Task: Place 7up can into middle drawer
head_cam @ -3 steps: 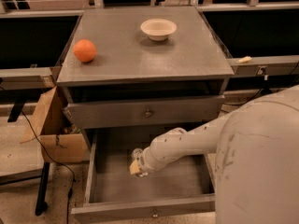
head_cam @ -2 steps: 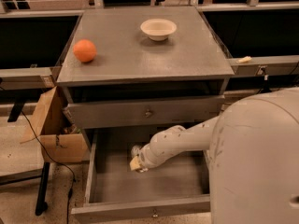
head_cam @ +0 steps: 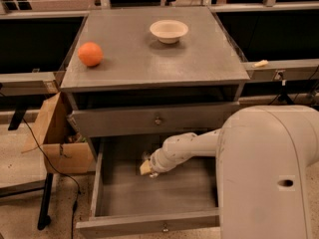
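Camera view: one gripper [head_cam: 145, 167] sits inside the one open middle drawer [head_cam: 149, 195], toward its back left. Its grasp cannot be told, and the 7up can cannot be made out. One closed drawer front [head_cam: 157, 119] above. One orange [head_cam: 90, 54] and one bowl [head_cam: 169, 31] rest well apart on the cabinet top [head_cam: 164, 63].

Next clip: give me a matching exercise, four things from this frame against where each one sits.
Things:
1. round orange fruit
2. shallow white bowl
3. robot's gripper
4. brown cardboard box

Places:
A. on the floor beside the grey cabinet
B. cabinet top, back centre
C. inside the open grey middle drawer
D. cabinet top, left side

Pairs: 1-D, 2-B, 3-C, 4-A.
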{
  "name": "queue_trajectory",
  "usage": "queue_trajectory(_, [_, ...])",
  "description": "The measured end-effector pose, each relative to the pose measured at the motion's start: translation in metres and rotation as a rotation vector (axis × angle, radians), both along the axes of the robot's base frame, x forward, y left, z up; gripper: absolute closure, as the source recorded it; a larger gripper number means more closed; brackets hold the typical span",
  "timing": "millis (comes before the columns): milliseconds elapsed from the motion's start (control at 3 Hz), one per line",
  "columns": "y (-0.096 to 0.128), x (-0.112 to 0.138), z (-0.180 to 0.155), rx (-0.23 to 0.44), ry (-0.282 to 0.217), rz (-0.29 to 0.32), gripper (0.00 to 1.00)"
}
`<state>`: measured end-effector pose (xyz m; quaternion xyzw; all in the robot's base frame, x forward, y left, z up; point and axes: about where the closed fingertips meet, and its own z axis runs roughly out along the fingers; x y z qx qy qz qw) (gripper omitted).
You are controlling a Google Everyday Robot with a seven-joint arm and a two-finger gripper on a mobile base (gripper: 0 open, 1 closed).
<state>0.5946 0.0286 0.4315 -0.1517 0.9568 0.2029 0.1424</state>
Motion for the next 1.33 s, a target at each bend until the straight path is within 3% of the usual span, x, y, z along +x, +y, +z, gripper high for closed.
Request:
queue_trajectory(667, [0.01, 0.016, -0.013, 0.012, 0.0, -0.003, 0.06])
queue_trajectory(1333, [0.014, 0.017, -0.016, 0.003, -0.008, -0.003, 0.0])
